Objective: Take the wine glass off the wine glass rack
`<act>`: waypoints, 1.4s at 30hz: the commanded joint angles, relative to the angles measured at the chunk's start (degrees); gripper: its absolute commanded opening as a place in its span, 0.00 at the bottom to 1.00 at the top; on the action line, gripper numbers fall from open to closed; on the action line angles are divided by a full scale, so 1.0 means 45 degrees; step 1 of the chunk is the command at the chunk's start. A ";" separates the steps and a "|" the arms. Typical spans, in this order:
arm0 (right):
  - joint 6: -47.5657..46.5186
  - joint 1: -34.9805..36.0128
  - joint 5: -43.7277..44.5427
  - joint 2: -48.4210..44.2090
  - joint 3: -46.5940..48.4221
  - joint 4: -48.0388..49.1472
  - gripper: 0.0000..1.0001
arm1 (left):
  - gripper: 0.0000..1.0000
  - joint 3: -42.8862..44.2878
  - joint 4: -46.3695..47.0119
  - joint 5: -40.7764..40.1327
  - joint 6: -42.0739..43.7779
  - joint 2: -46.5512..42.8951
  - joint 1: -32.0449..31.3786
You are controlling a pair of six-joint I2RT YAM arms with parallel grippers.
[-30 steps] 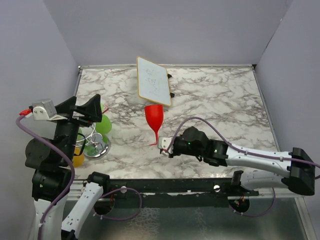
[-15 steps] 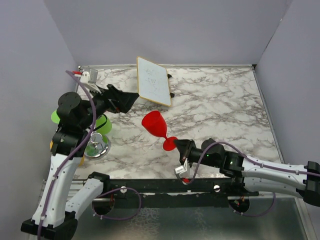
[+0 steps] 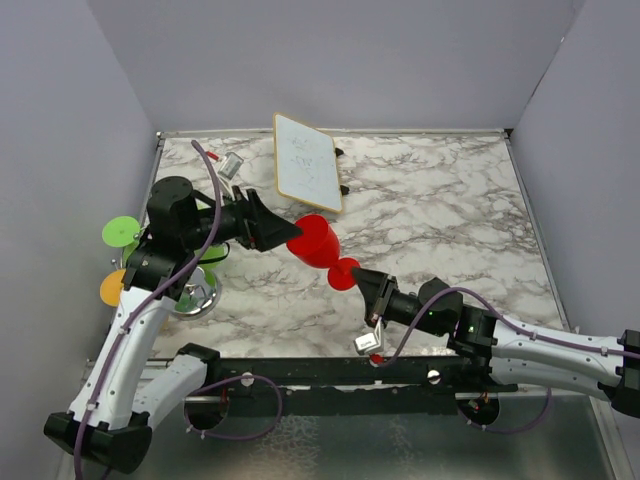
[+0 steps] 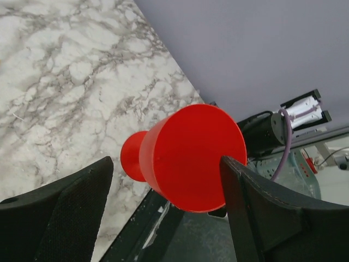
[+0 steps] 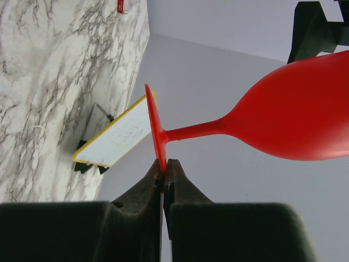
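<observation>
Both arms meet over the marble table (image 3: 450, 200) as I watch from the console. The left arm rises from its base, bends at a high elbow and levels its forearm to the right, and the left gripper (image 3: 283, 236) stands with its jaws spread on either side of the bowl of the red wine glass (image 3: 318, 243). One finger is clear of the bowl; I cannot tell whether the other touches it. The right arm lies low along the near edge, its wrist turned up, and the right gripper (image 5: 163, 169) is pressed together on the rim of the glass's foot. The glass hangs in the air, tipped nearly on its side, bowl toward the left gripper, well apart from the wine glass rack (image 3: 197, 292), which sits under the left arm beside a green disc (image 3: 120, 232) and an orange disc (image 3: 112, 287). The tilted whiteboard (image 3: 305, 160) stands behind. A second ago the left arm was folded back over the rack and the glass stood bowl-up; since then the forearm has swung across and the glass has tipped toward it.
</observation>
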 commanded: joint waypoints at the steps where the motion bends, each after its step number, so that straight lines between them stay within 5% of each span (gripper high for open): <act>1: -0.1494 0.0108 0.0549 -0.0094 0.0408 -0.0172 0.01 | 0.79 0.0108 -0.1500 -0.0420 0.0854 0.0164 -0.1084; 7: -0.1851 0.0109 0.0660 -0.0229 0.0440 -0.0620 0.01 | 0.67 0.1211 -0.3905 -0.3639 0.2000 0.1075 -0.2852; 15: -0.2094 0.0100 0.0869 -0.0106 0.0296 -0.0919 0.02 | 0.44 0.1941 -0.4722 -0.4749 0.2101 0.1531 -0.3151; 23: -0.1251 0.0106 0.0546 0.0576 -0.0029 0.0114 0.15 | 0.16 0.2763 -0.5484 -0.5558 0.2340 0.2003 -0.3224; 28: 0.0886 0.0116 0.0380 0.1241 0.0103 0.0755 0.30 | 0.00 0.3463 -0.5821 -0.6218 0.2558 0.2478 -0.3227; 31: 0.2778 0.0092 0.0647 0.1743 0.0194 0.1665 0.72 | 0.00 0.4363 -0.6126 -0.6943 0.2766 0.2908 -0.3224; 32: 0.3452 0.0097 0.0858 0.1931 0.0159 0.2161 0.76 | 0.00 0.4667 -0.6242 -0.7367 0.2860 0.3058 -0.3236; 42: 1.0517 -0.2192 0.2071 0.3536 -0.0930 0.7673 1.00 | 0.00 0.7185 -0.6504 -1.0818 0.3105 0.4973 -0.3224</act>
